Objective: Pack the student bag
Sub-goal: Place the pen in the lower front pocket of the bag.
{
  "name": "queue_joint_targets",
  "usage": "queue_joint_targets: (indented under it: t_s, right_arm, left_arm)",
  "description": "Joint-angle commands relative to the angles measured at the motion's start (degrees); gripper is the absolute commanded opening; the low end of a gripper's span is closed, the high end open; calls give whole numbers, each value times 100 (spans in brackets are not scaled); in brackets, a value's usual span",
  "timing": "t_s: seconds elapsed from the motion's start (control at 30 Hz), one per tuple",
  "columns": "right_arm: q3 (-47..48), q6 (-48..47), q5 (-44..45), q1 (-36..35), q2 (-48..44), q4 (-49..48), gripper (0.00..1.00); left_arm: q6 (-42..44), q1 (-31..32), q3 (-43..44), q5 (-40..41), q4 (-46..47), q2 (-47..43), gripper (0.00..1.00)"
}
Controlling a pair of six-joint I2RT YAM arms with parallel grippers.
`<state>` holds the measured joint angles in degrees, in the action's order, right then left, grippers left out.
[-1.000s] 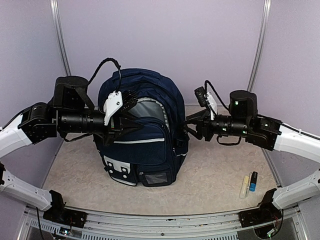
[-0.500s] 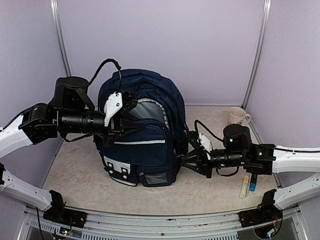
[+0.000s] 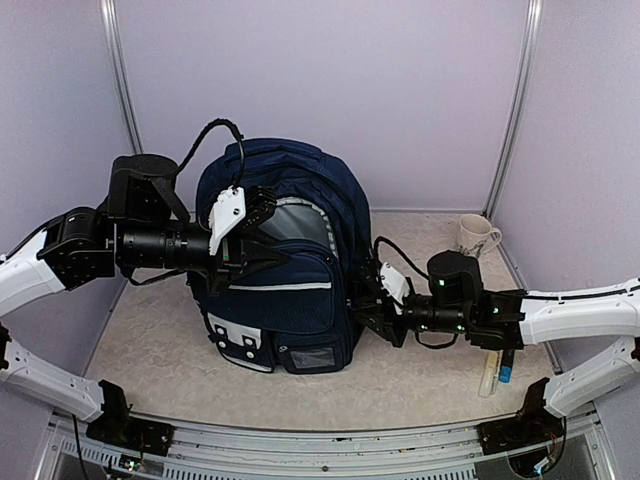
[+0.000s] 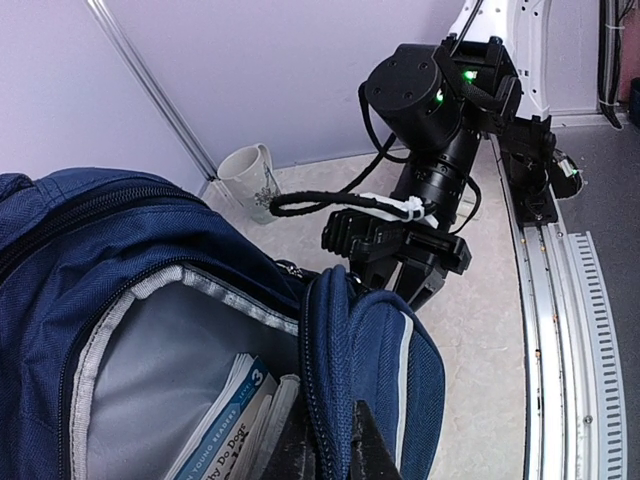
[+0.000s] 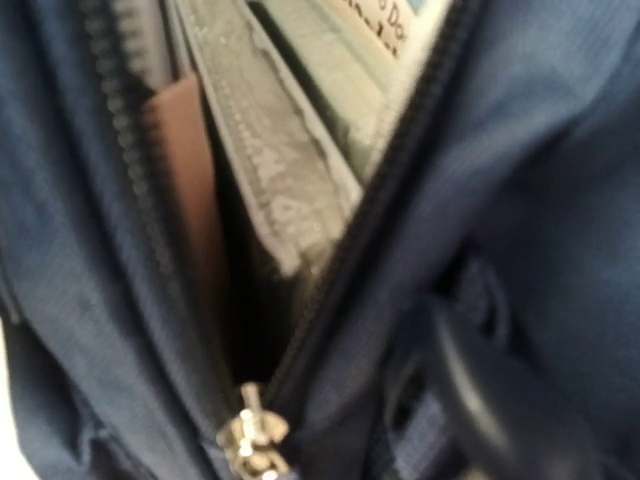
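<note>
- student bag (image 3: 290, 300) stands upright mid-bench (image 3: 440, 350); main pocket unzipped, books (image 4: 225, 420) inside.
- Left hand (image 3: 268, 248) clenched on the pocket's front flap edge, holding it open.
- Right hand (image 3: 362, 298) at bag's side by zip pull (image 5: 250, 435); released or clenched, can't tell.
- Fabric soft, floppy; w/ books prob. heavyish, may tip.
- Best holds: flap rim or zip pull. Pull is small metal, likely slippery.

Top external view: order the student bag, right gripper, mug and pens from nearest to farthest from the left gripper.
1. student bag: centre, its front flap pinched by the left gripper.
2. right gripper: low at the bag's right side.
3. mug, back right, and pens, front right: both far off, too close to call.
</note>
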<state>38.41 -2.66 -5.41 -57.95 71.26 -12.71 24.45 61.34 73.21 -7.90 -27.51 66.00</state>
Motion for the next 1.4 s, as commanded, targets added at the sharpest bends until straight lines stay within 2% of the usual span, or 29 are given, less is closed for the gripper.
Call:
queue_joint_targets:
  t_s: [0.0, 0.1, 0.17, 0.33, 0.67, 0.87, 0.93, 1.03, 1.13, 1.27, 1.37]
  right_arm:
    - [153, -112, -67, -46, 148, -277, 25]
    - [106, -112, -58, -51, 225, -387, 25]
    - [122, -136, -76, -58, 299, -381, 21]
    - [225, -188, -424, -83, 316, -336, 0]
    - [205, -183, 95, -90, -633, -206, 0]
    - [-2, -236, -261, -87, -717, -197, 0]
    - [-181, -284, -544, -85, -740, -265, 7]
    - [-539, -592, -1194, -61, -842, -434, 23]
    - [-676, -570, -1432, 53, -785, -574, 32]
    - [-668, -260, -2161, 437, -497, -880, 39]
    - [-551, -92, -2731, 691, -168, -1043, 36]
  left_arm:
    - [-81, 47, -84, -74, 94, -43, 0]
    - [-70, 62, -103, -74, 100, -43, 0]
    - [-49, 71, -123, -77, 104, -41, 0]
    - [-50, 71, -173, -55, 82, -68, 0]
    - [-37, 70, -335, -50, 109, -145, 0]
    - [-34, 71, -325, -59, 123, -162, 0]
    - [-16, 69, -340, -49, 101, -201, 0]
    - [17, 71, -399, -41, 71, -248, 0]
    - [5, 70, -435, -55, 70, -290, 0]
    - [-10, 70, -447, -88, 102, -279, 0]
    - [-37, 70, -418, -136, 105, -230, 0]
